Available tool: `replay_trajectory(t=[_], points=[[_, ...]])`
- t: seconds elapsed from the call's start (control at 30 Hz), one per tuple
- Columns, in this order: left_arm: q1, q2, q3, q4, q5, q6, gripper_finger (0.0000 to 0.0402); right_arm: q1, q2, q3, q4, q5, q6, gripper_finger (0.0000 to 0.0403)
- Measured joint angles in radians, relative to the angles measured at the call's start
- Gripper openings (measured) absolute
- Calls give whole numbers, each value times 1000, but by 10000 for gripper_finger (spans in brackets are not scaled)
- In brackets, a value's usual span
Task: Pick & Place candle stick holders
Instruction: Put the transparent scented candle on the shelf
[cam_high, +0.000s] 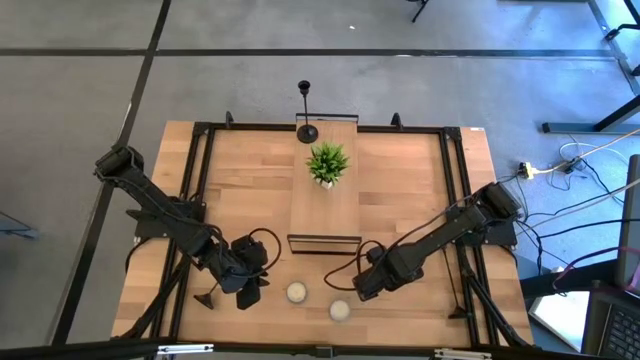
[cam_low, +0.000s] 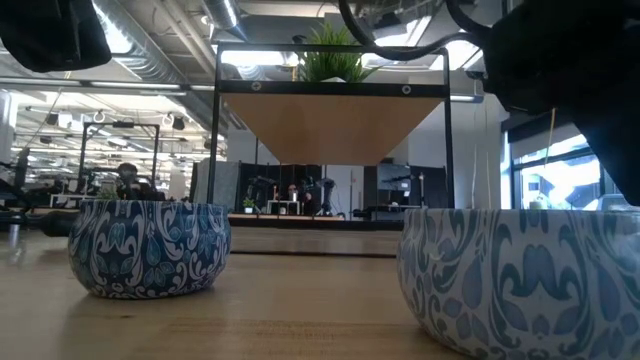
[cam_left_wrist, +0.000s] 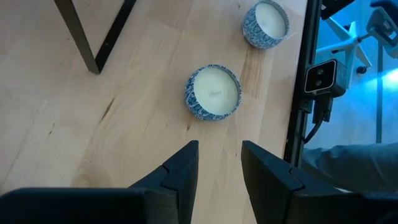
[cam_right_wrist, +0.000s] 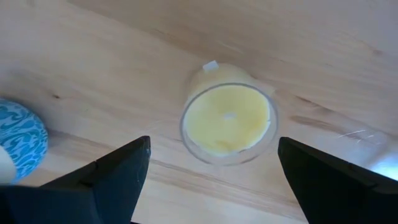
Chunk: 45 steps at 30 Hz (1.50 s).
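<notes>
Fingers of the right gripper (cam_right_wrist: 211, 171) stand spread wide and empty above a yellow candle in a clear glass (cam_right_wrist: 228, 121) on the tabletop (cam_high: 400, 190). The left gripper (cam_left_wrist: 219, 163) has its fingers parted with nothing between them, pointing toward a white candle in a blue patterned tin (cam_left_wrist: 213, 92); a second such tin (cam_left_wrist: 265, 23) lies farther on. One candle stick holder (cam_high: 306, 112) stands upright at the far tabletop edge, just behind a green potted plant (cam_high: 327, 163).
</notes>
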Motion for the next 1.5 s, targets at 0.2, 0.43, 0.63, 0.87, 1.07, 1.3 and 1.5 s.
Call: replay_trajectory(t=[0.2, 0.43, 0.63, 0.87, 1.07, 1.3, 1.5], points=[[0, 0, 0, 0, -2, 0, 118, 0, 0, 0, -8, 10, 3, 356], [0, 0, 0, 0, -8, 0, 118, -12, 1, -22, 19, 46, 2, 356], [0, 0, 0, 0, -8, -4, 118, -12, 1, -52, 58, 23, 2, 356], [0, 0, 0, 1, -8, -10, 118, -12, 1, -72, 100, 20, 5, 355], [0, 0, 0, 1, -8, -10, 118, -12, 1, -105, 130, -14, 26, 342], [0, 0, 0, 1, -7, -10, 118, -11, 1, -105, 132, -14, 34, 302], [0, 0, 0, 1, -7, -4, 118, -11, 1, -105, 122, -6, 36, 262]])
